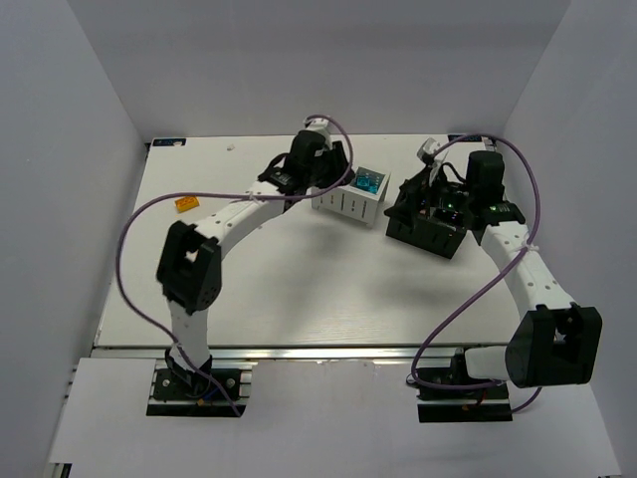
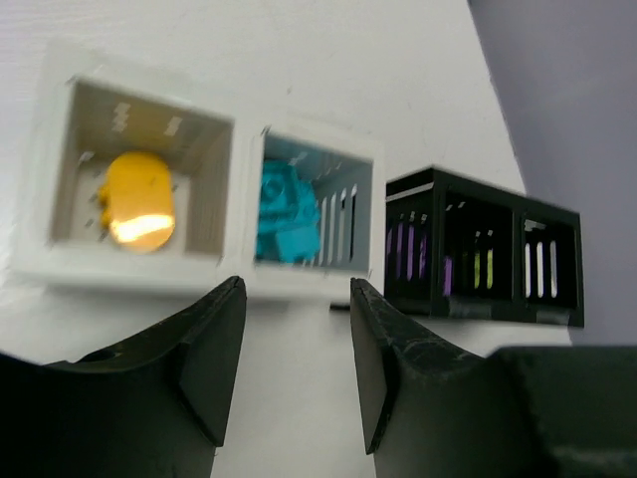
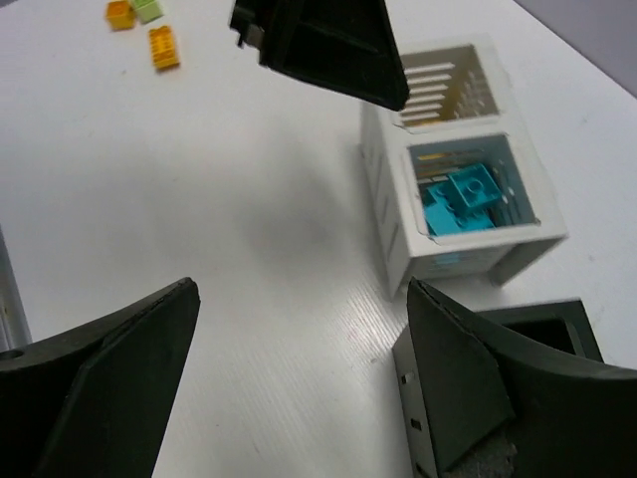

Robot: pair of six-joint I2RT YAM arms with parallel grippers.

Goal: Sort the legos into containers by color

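right claw (image 3: 301,299) gapes; left arm (image 3: 328,50) (dark) overlaps white box (image 3: 383,219)

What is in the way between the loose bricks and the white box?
Nothing that shows on the table. The tabletop between the loose bricks and the white box is bare. Only the two claws hang open by the box, up off the table.
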